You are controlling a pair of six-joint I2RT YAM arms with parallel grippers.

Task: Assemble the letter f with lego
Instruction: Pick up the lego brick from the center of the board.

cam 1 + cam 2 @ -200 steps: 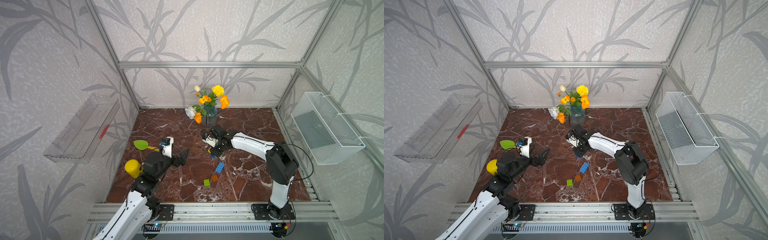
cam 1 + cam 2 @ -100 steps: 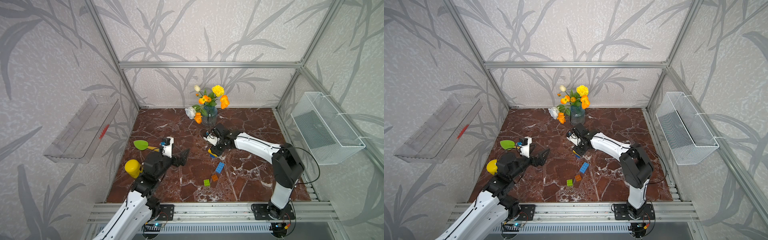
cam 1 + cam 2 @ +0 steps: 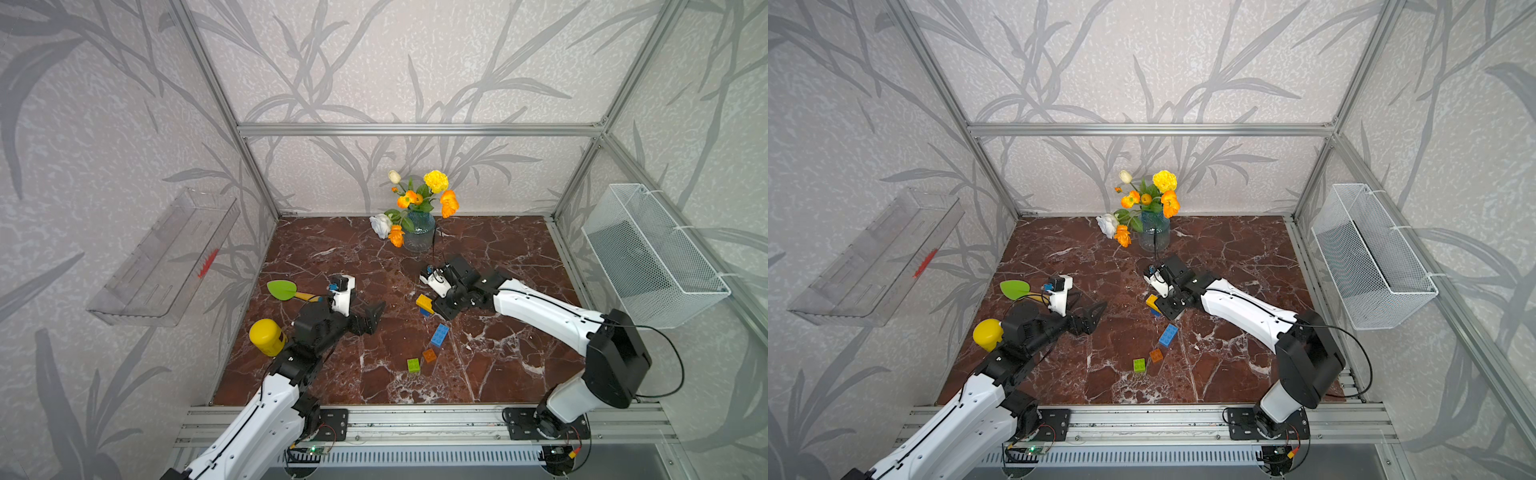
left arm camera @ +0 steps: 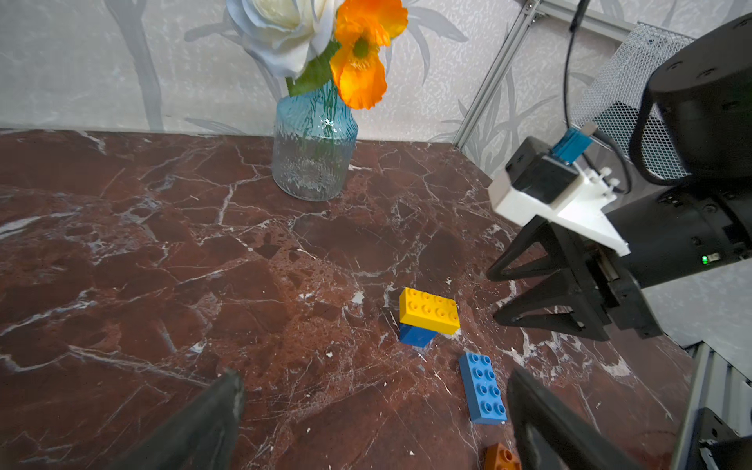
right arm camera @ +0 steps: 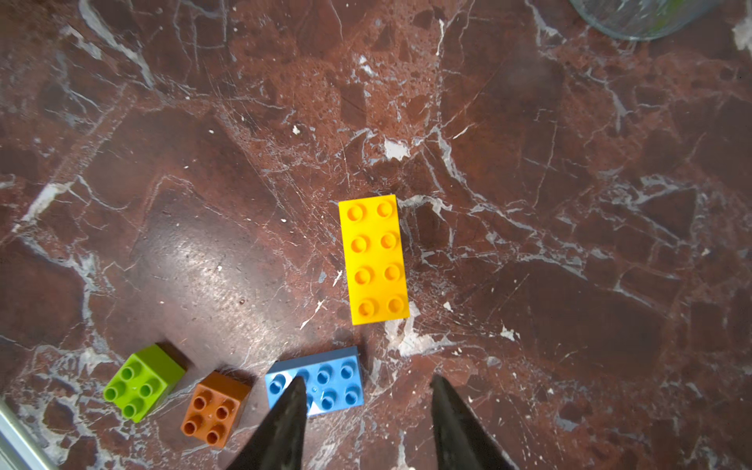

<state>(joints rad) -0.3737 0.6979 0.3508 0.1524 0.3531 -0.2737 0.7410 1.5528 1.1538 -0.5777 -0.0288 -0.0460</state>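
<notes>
The long yellow lego brick (image 3: 424, 302) (image 5: 374, 258) sits stacked on the short blue brick (image 4: 417, 335) at mid-table; these two alone are joined, and no letter f is in view. Nearer the front lie the long blue brick (image 3: 439, 335) (image 5: 315, 380), the orange brick (image 3: 429, 355) (image 5: 215, 409) and the lime green brick (image 3: 413, 365) (image 5: 142, 380), each loose. My right gripper (image 5: 368, 382) (image 3: 445, 309) hovers open and empty just right of the yellow brick. My left gripper (image 4: 376, 386) (image 3: 374, 318) stands open and empty, well left of the bricks.
A blue glass vase of flowers (image 3: 419, 237) stands behind the right gripper. A yellow jar (image 3: 268, 336) and a green toy shovel (image 3: 282, 289) lie at the left. A wire basket (image 3: 652, 257) hangs on the right wall, a clear shelf (image 3: 166, 257) on the left.
My right gripper has let go of the yellow brick, opened a little and drawn back to the right, leaving the brick in full view. The left arm has moved slightly to the right.
</notes>
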